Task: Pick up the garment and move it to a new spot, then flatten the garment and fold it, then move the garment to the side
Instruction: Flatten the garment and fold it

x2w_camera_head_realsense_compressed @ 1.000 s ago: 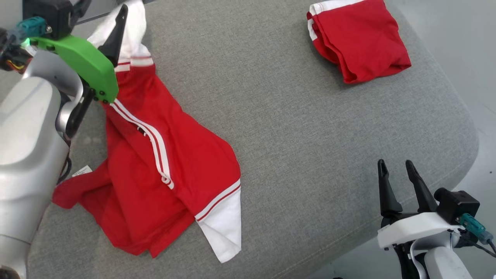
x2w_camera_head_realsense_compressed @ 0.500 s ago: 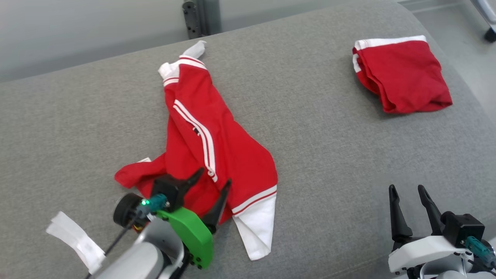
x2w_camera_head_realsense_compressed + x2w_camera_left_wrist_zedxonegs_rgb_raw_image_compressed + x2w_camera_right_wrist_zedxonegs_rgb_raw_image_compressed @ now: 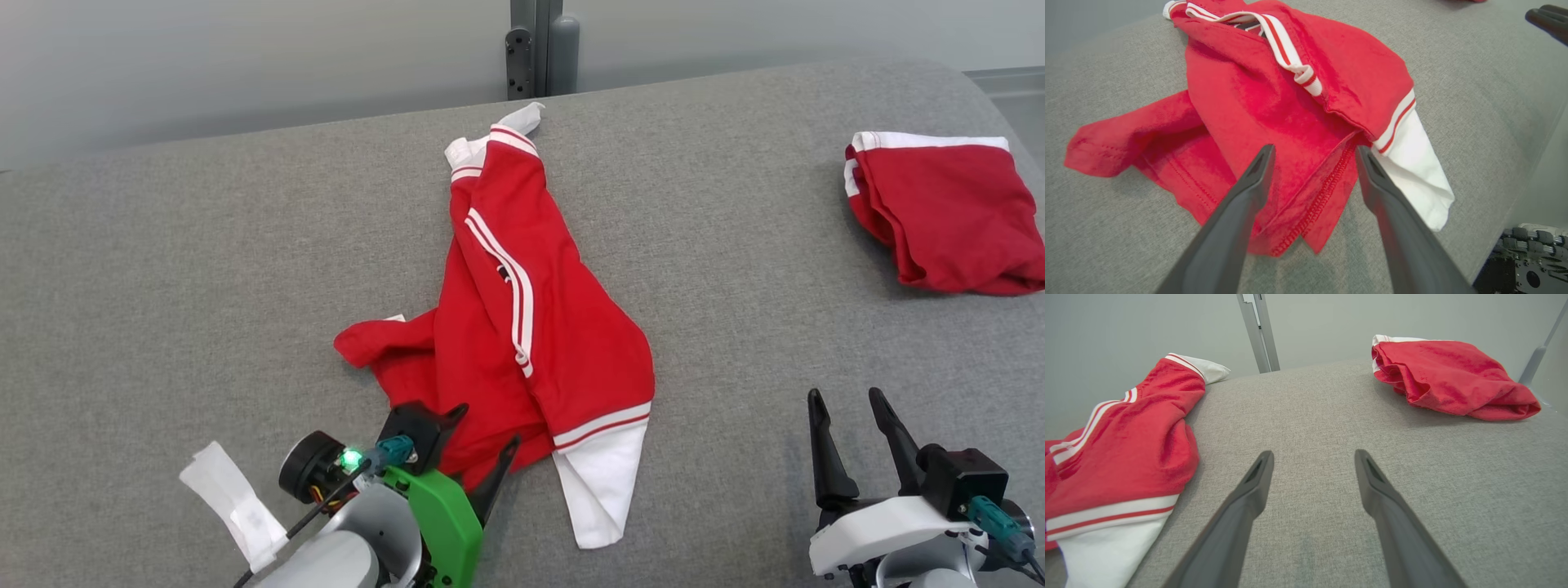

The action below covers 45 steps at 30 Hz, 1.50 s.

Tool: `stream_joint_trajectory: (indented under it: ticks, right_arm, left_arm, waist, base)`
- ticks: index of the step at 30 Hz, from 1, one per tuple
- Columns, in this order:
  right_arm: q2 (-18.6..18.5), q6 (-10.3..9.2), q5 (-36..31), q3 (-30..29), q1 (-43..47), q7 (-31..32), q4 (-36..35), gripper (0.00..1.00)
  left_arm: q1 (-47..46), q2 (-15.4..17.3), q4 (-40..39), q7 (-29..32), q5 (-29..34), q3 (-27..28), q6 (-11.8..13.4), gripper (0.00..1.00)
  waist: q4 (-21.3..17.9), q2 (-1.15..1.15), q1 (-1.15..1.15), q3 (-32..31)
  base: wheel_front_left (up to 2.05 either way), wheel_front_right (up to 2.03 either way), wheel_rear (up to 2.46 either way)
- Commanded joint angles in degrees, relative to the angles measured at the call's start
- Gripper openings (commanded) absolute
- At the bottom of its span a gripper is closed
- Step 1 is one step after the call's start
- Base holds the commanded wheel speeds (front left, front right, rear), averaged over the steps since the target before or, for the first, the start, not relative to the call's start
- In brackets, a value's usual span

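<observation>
The garment [image 3: 539, 343] is a red shirt with white stripes and white sleeve ends, lying crumpled in the middle of the grey padded surface [image 3: 204, 286]. My left gripper [image 3: 490, 425] is open at the garment's near hem. In the left wrist view its fingers straddle the red hem [image 3: 1274, 94], with the left gripper [image 3: 1314, 149] just above the cloth and nothing clamped. My right gripper [image 3: 845, 394] is open over bare grey cloth to the right of the garment [image 3: 1126, 449]; the right gripper [image 3: 1312, 453] holds nothing.
A second red garment, folded [image 3: 947, 212], lies at the far right, also seen ahead of the right gripper as the folded garment [image 3: 1449, 371]. A grey post [image 3: 539, 49] stands behind the surface's far edge. A white tag [image 3: 233, 502] hangs off my left arm.
The head camera has tilted up and shifted. My left gripper has left the garment's far white sleeve and come back to its near hem, staying open. The right gripper has moved a little.
</observation>
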Motion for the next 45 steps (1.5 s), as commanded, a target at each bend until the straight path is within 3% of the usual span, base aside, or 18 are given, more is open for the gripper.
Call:
stream_joint_trajectory:
  ticks: [1,9,10,11,12,13,20,27,30,33,37,43,44,45]
  right_arm:
    - [-0.2,-0.06,-0.1,-0.1,-0.3,-0.1,-0.1,1.00]
    - [-0.2,-0.06,0.5,-0.4,-1.1,-0.1,0.1,1.00]
    - [-0.2,-0.06,0.6,-0.4,-1.2,-0.1,0.1,1.00]
    - [-0.2,-0.06,0.8,-0.4,-1.3,-0.1,0.1,1.00]
    - [-0.2,-0.06,1.0,-0.3,-1.4,-0.1,0.1,1.00]
    - [-0.2,-0.06,1.2,-0.3,-1.5,-0.1,0.1,1.00]
    - [-0.2,-0.06,2.0,-1.2,-0.7,-0.1,-0.1,1.00]
    - [-0.1,-0.06,2.3,-2.0,0.8,-0.1,0.0,1.00]
    - [-0.2,-0.06,2.3,-1.7,0.7,-0.1,0.1,1.00]
    - [-0.2,-0.06,2.3,-1.4,-0.2,-0.1,0.0,1.00]
    - [-0.2,-0.06,1.6,-1.1,-1.2,-0.1,-0.1,1.00]
    - [-0.2,-0.06,0.9,-0.7,-2.7,-0.1,-0.1,1.00]
    - [-0.2,-0.06,0.7,-0.6,-2.9,-0.1,-0.1,1.00]
    - [-0.2,-0.06,0.6,-0.5,-3.0,-0.1,0.0,1.00]
  left_arm:
    - [-1.4,-0.1,0.7,0.5,0.2,-0.5,-0.7,1.00]
    - [-4.5,-1.0,4.9,3.6,1.9,-3.4,-3.0,1.00]
    - [-4.8,-1.0,5.8,4.3,2.2,-3.7,-2.9,0.72]
    - [-5.0,-1.0,6.4,4.7,2.6,-4.1,-2.9,0.38]
    - [-5.4,-1.0,7.1,5.0,2.9,-4.2,-2.7,0.16]
    - [-5.7,-0.9,7.7,5.3,3.1,-4.3,-2.6,0.00]
    - [-5.6,-2.1,4.7,2.1,-1.3,-0.6,-2.7,0.00]
    - [-5.6,-4.3,-7.8,-8.7,-10.6,14.6,2.3,0.00]
    - [-5.3,-4.9,-8.6,-12.2,-15.8,22.1,4.3,0.00]
    - [-5.5,-4.6,-5.4,-14.9,-20.7,29.6,4.9,0.00]
    - [-8.5,-3.3,3.0,-15.2,-25.2,35.4,3.3,0.00]
    - [-14.2,-2.6,18.8,-17.4,-27.5,39.1,-1.8,0.00]
    - [-14.8,-2.2,21.7,-17.9,-27.2,39.3,-2.2,0.21]
    - [-15.4,-2.2,24.4,-18.6,-26.8,39.3,-3.2,0.56]
  waist:
    - [-0.5,0.00,0.00,0.7]
    - [-2.3,0.00,0.00,2.1]
    - [-2.6,0.00,0.00,2.1]
    - [-2.8,0.00,0.00,2.2]
    - [-3.0,0.00,0.00,2.3]
    - [-3.3,0.00,0.00,2.3]
    - [-4.2,0.00,0.00,1.8]
    - [-3.4,0.00,0.00,0.4]
    - [-3.1,0.00,0.00,0.2]
    - [-3.1,0.00,0.00,0.4]
    - [-3.2,0.00,0.00,1.6]
    - [-4.1,0.00,0.00,4.2]
    - [-4.3,0.00,0.00,4.6]
    - [-4.5,0.00,0.00,5.0]
  base:
    - [0.00,0.00,0.00]
    - [0.00,0.00,0.00]
    - [0.00,0.00,0.00]
    - [0.00,0.00,0.00]
    - [0.00,0.00,0.00]
    - [0.00,0.00,0.00]
    - [0.00,0.00,0.00]
    - [0.00,0.00,0.00]
    - [0.00,0.00,0.00]
    - [0.00,0.00,0.00]
    - [0.00,0.00,0.00]
    - [0.00,0.00,0.00]
    - [0.00,0.00,0.00]
    - [0.00,0.00,0.00]
